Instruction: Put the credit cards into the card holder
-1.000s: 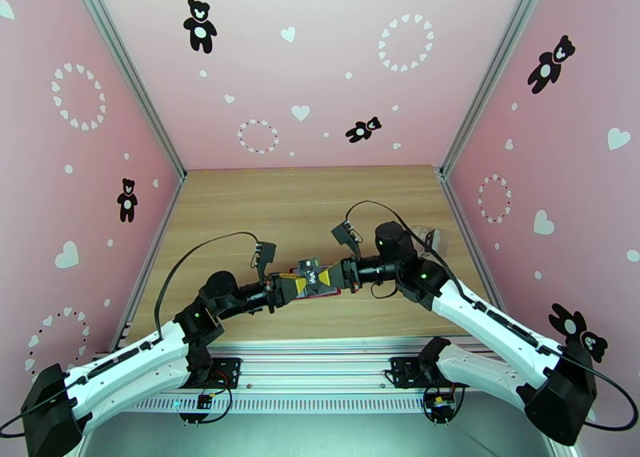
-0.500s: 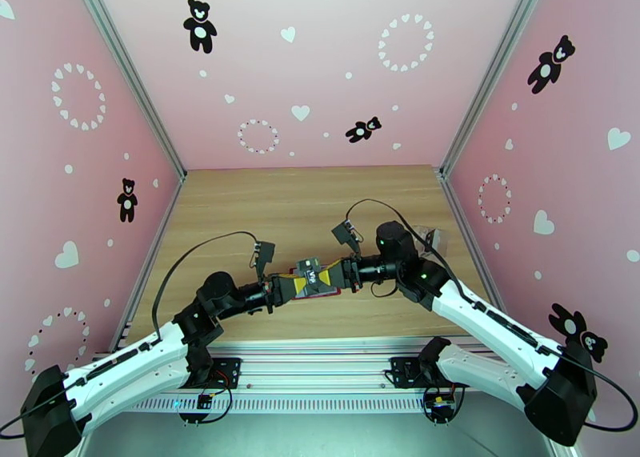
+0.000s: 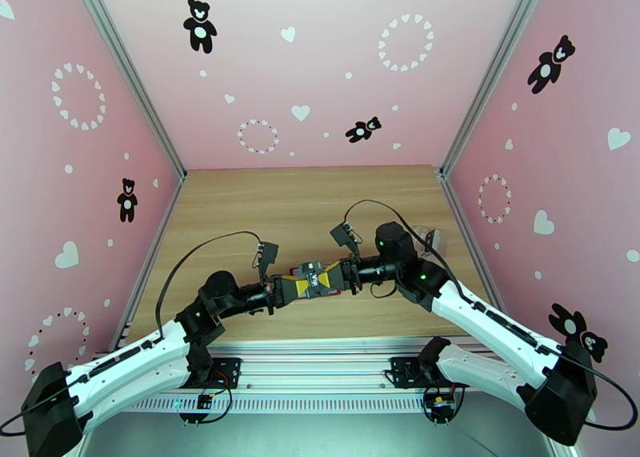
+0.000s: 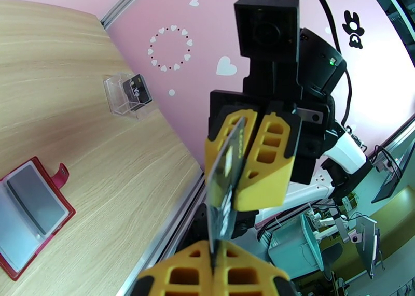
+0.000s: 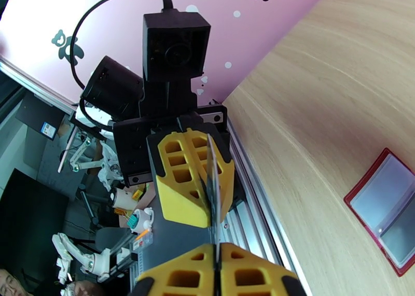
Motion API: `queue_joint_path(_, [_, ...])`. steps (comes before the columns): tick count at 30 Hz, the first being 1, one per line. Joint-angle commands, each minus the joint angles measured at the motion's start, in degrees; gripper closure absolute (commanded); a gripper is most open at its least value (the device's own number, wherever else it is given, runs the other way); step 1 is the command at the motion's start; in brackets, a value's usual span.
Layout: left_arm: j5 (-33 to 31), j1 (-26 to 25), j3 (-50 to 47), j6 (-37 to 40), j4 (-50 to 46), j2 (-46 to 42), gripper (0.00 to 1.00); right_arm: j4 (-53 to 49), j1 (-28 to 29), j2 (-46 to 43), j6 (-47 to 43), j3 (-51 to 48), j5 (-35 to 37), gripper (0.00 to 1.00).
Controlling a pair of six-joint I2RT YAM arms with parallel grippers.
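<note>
Tightly, left gripper [image 3: 301, 286] and right gripper [image 3: 331, 275] pinch card [image 4: 225, 188].

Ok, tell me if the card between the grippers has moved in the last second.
Yes, slightly: the credit card shifted a little right and toward the table's near edge.

Dark card [image 4: 223, 183] edge-on aloft; red card holder [image 4: 36, 209] open flat.

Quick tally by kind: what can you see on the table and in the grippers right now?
Cards visible: 2 (held card, cased card)
Card holder: 1
Clear case: 1
Total: 4
</note>
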Motion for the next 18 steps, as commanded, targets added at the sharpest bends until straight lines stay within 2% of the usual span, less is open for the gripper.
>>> queue_joint_path(1, [-1.0, -0.4, 0.8, -0.2, -3.6, 0.2, 0.82, 1.4, 0.9, -1.4, -0.6, -0.2, -1.1, 1.00])
queue_joint_path(2, [-2.4, -0.4, 1.1, 0.1, -5.6, -0.3, 0.67, -0.2, 0.9, -1.3, -1.1, 0.1, 0.2, 1.00])
queue_joint_path(3, [-4.6, -0.4, 1.7, 0.7, -8.6, -1.1, 0.58, -1.8, 0.8, -1.0, -1.6, 0.4, 1.8, 1.00])
queue_joint_path(5, [-12.0, -0.5, 3.4, 1.5, -18.0, -2.4, 0.50, -4.8, 0.2, 0.4, -1.6, 0.8, 4.7, 1.00])
queue_joint_path(8, [-24.4, 0.5, 7.2, 0.2, -34.1, -0.5, 0.49, -11.8, -1.5, 5.3, -0.2, 2.6, 13.6, 1.00])
queue_joint_path(9, [-24.7, 1.5, 7.4, -0.3, -35.3, 1.0, 0.49, -14.2, -2.0, 8.1, 0.1, 3.6, 16.0, 1.00])
queue_joint_path(11, [-20.6, 3.0, 5.4, -1.3, -30.3, 3.6, 0.49, -15.4, -2.7, 13.1, 1.3, 4.6, 18.3, 1.00])
queue_joint_path(16, [-19.4, 3.7, 4.5, -1.7, -24.9, 11.9, 0.51, -10.0, -3.0, 22.1, 5.2, 3.9, 17.8, 1.00])
queue_joint_path(18, [-18.9, 4.1, 5.0, -1.8, -23.2, 16.3, 0.56, -8.9, -3.3, 24.8, 5.4, 4.0, 18.3, 1.00])
